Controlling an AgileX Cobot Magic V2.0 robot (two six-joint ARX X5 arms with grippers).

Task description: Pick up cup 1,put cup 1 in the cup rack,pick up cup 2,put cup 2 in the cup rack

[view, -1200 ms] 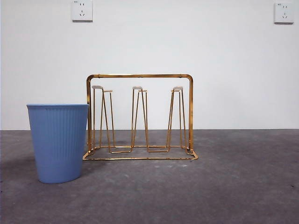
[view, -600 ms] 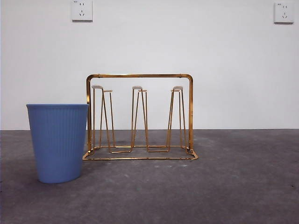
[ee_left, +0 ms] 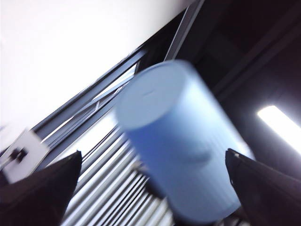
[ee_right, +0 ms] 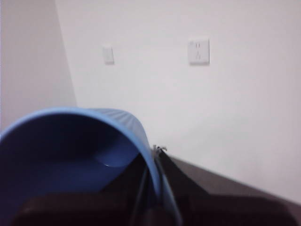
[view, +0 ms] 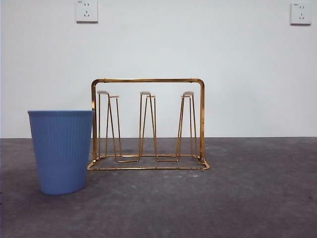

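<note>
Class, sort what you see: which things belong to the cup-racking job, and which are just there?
Job: cup rack; standing cup on the table; gripped cup in the right gripper, also seen blurred ahead of the open left gripper.
Just there: wall sockets.

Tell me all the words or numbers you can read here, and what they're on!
No text can be read.
Wall sockets: a tiny dark mark sits on each top corner, too small to read.
Blue ribbed cup: no writing visible.
Cup rack: no label visible.
</note>
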